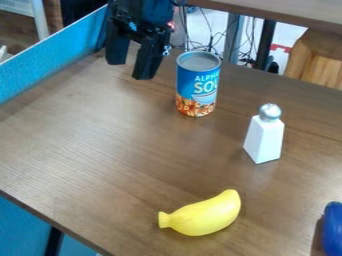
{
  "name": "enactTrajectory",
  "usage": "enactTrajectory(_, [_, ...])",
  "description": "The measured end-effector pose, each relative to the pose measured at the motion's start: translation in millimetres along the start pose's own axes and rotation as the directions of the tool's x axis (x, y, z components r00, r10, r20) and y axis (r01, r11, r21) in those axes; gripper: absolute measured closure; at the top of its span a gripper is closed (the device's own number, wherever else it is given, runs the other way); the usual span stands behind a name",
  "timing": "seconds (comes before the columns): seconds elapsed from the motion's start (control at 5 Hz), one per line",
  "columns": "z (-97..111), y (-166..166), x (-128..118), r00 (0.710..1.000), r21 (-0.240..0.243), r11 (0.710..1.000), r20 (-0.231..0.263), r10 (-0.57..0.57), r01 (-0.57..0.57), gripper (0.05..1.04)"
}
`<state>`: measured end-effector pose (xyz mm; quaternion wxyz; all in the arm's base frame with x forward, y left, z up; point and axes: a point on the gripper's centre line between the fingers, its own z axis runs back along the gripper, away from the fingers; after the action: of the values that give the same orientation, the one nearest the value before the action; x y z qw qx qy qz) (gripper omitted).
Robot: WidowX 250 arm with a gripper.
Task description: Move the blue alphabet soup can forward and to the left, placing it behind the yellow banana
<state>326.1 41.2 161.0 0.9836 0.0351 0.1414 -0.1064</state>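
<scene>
Upright white shaker [264, 139], yellow banana [206, 215] and, at the right edge, blue object [333, 230] on brown table [100, 145]

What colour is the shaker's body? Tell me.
The shaker's body is white, clearest in the camera view.

The arm [148, 11] enters near twelve o'clock; its gripper [129, 71] hangs at eleven o'clock, fingers [148, 62] parted and pointing down.

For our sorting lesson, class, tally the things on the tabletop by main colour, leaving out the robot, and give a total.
Blue: 2 (can, partly cut-off object at the right edge)
White: 1 (shaker with silver top)
Yellow: 1 (banana)
Total: 4
</scene>
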Motion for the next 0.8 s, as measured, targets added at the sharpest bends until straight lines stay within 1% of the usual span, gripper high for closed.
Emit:
enactTrajectory(0.2, [-12, -1, 4, 0.999, -0.011, 1.0, -0.036, 0.001, -0.001, 0.084])
enactTrajectory(0.4, [-1, 5, 22, 0.999, 0.002, 0.999, 0.011, 0.042, -0.042, 0.084])
enactTrajectory(0.6, [22, 5, 45, 0.994, -0.03, 0.999, 0.104, 0.035, -0.032, 0.084])
enactTrajectory(0.8, [48, 5, 69, 0.982, -0.066, 0.997, 0.184, 0.039, -0.027, 0.084])
